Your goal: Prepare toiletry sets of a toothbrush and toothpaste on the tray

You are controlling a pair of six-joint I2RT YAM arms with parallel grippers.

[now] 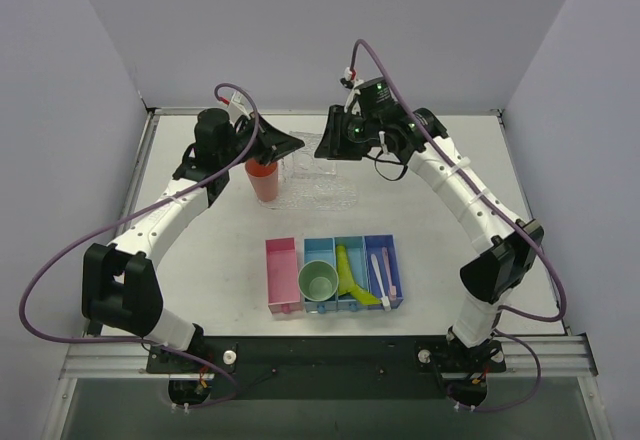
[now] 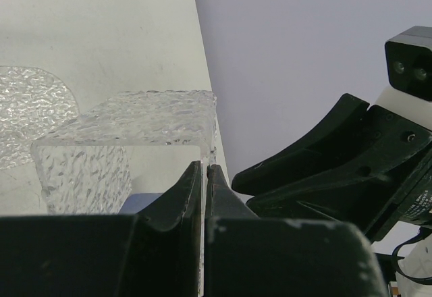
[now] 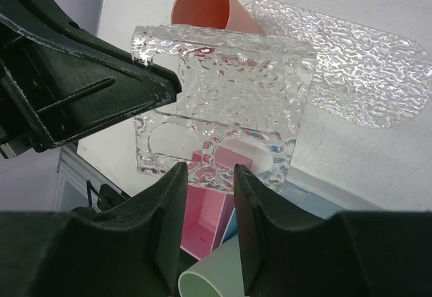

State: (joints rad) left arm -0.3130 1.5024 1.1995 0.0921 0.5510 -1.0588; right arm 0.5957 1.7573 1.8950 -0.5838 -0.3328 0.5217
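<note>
— Jaws of my left gripper (image 2: 204, 170), clenched on a corner of the clear slotted rack (image 3: 223, 88), hold it tilted in the air above the tabletop (image 1: 420, 250). Jaws of my right gripper (image 3: 206, 175) stand part-way apart at the rack's lower edge. I cannot tell whether they press it or only flank it.

— And the tray, from where you sit?

— Pictured behind the raised rack in my right wrist view, the tray (image 3: 364, 57), clear and bumpy, lies flat on the tabletop at the far centre. At its left end, just beside it, stands the orange cup (image 1: 264, 178), upright.

— The toothbrushes and the toothpaste?

— Both pale toothbrushes (image 1: 378, 272) lie side by side, lengthwise, in the right-hand end compartment of the blue bins (image 1: 350, 239). That is toward the near side of the tabletop, well apart from the tray. Yellow-green toothpaste (image 1: 346, 272) lies in the compartment just to their left, one end angled toward them. I make out one tube's shape for certain and cannot say whether a second lies with it. Next leftward, mouth up, sits the green cup (image 1: 319, 282) in its own compartment. At far left of the row, just beside the blue ones, is the pink bin (image 1: 282, 265).

— And the arms?

— Seen from above, both arms arch from their bases at the near edge and meet over the far centre. My left gripper is by the orange cup, and my right gripper faces it across the rack.
</note>
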